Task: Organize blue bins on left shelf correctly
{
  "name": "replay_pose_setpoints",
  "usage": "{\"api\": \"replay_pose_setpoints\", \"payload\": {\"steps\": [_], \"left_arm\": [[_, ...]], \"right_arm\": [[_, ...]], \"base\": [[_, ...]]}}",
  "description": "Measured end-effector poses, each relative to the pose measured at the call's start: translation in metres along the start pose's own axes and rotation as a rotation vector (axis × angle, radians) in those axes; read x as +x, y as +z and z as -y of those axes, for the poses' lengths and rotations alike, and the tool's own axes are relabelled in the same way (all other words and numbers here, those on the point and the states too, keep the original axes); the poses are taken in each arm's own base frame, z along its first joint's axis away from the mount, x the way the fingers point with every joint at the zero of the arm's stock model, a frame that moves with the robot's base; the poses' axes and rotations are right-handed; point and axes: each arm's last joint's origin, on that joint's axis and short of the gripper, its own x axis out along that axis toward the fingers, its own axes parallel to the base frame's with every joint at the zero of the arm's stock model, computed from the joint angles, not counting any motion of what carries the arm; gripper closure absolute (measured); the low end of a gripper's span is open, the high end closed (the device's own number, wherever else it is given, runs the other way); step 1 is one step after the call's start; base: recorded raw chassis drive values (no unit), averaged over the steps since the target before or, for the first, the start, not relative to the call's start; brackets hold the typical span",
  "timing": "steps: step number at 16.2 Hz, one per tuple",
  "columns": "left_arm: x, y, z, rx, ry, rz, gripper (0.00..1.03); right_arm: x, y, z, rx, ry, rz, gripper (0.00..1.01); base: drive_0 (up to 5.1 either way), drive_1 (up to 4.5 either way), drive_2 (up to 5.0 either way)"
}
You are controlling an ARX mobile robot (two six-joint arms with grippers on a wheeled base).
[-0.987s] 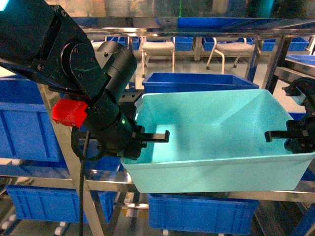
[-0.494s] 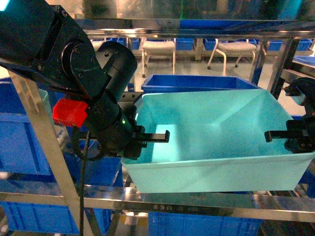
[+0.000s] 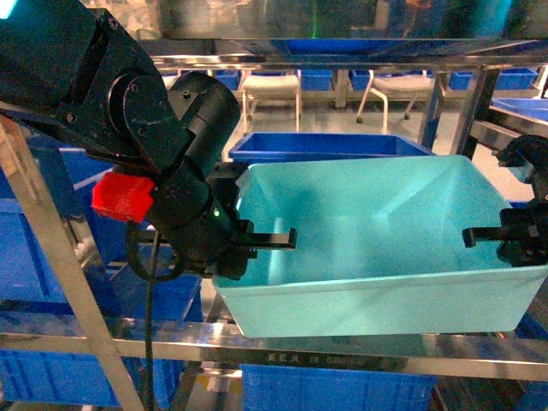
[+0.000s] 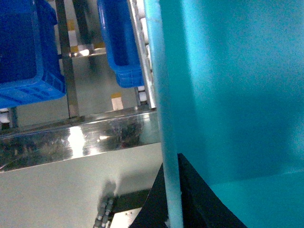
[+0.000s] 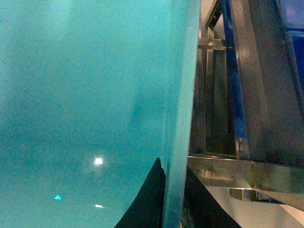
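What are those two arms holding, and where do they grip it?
The turquoise tub. The left gripper pinches the rim of its left wall, the right gripper the rim of its right wall.

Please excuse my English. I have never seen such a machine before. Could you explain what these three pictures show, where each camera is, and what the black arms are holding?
This is a wheeled robot with two black arms. The wide picture comes from a camera on its head, looking forward. The left gripper and the right gripper each clamp one short wall of a light turquoise tub, carrying it together in front of a steel shelf rack. Darker blue bins sit on the rack behind and below. The other two pictures come from cameras on the wrists: each shows a tub wall edge-on, with black gripper fingers on both sides of it.
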Motion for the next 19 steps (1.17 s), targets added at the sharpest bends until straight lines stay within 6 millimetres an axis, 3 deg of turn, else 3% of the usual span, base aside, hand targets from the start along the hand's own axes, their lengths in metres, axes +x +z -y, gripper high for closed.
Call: {"api": "replay_pose_setpoints", "payload": {"steps": [4,8,12,15,19], "left_arm": [[-0.001,0.002,-0.002,-0.003,0.001,-0.006,1.01],[0.025,0.023,-0.009,0.013,0.015,-0.039,1.01],[0.049,0.034,-0.008,0.056,0.027,-0.151,1.01],[0.067,0.033,0.003,0.106,0.078,-0.266,1.01],[0.072,0.038,0.005,0.094,0.086,-0.265,1.01]], "right_arm": [[0.002,0.002,-0.002,-0.006,0.005,0.000,0.94],[0.034,0.019,-0.012,-0.023,0.013,-0.041,0.94],[0.056,0.004,-0.013,0.005,0.023,-0.149,0.94],[0.079,-0.025,-0.011,0.042,0.052,-0.248,0.94],[0.086,-0.020,-0.010,0.052,0.056,-0.245,0.94]], "base": [[0.2,0.16,0.2],[0.0,0.00,0.0],[0.0,0.00,0.0],[0.0,0.00,0.0],[0.0,0.00,0.0]]}}
